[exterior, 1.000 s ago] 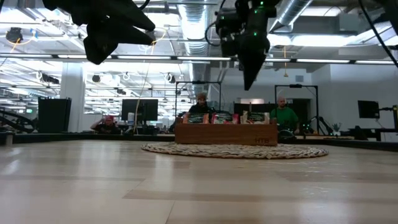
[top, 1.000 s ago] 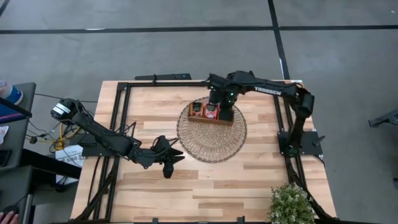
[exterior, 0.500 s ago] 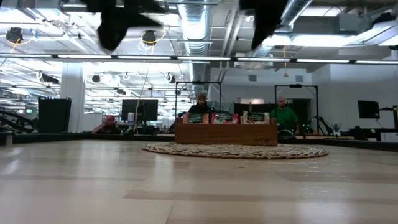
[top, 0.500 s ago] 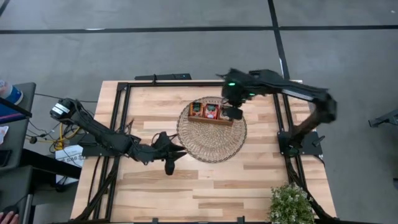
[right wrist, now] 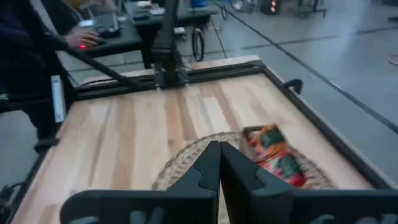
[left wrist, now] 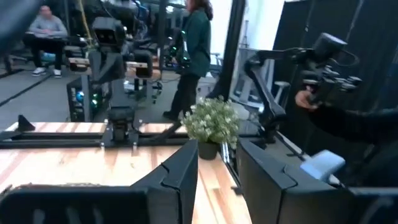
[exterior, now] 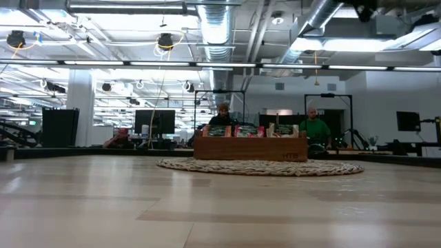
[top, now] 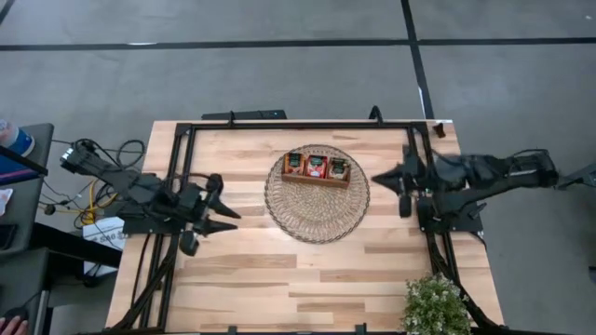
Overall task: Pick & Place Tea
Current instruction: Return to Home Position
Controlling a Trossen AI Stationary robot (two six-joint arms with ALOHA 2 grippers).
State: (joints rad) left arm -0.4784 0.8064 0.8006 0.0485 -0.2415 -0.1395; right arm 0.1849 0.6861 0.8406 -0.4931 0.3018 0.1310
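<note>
The brown wooden tray [top: 317, 169] stands on the round wicker mat [top: 317, 200] at the table's middle. Its three compartments hold tea sachets: red-orange ones [top: 295, 163] in the left and middle compartments, greenish ones [top: 339, 168] in the right one. In the low view they stand upright in the tray [exterior: 250, 147]. My right gripper [top: 380, 178] is shut and empty, hovering right of the mat, its tips pointing at it. My left gripper [top: 223, 209] is open and empty near the table's left rail. Neither gripper shows in the low view.
A black frame [top: 279, 124] runs around the table's edges. A potted plant [top: 435, 305] stands at the near right corner. Bare wood lies near and left of the mat. People sit and stand in the room beyond the table [exterior: 315, 128].
My right arm has pulled back from above the tray toward the table's right edge and now is raised and outstretched there. My left arm has drawn back from the mat's near left rim toward the left edge. Both have left the low view. The tray and sachets have stayed put.
</note>
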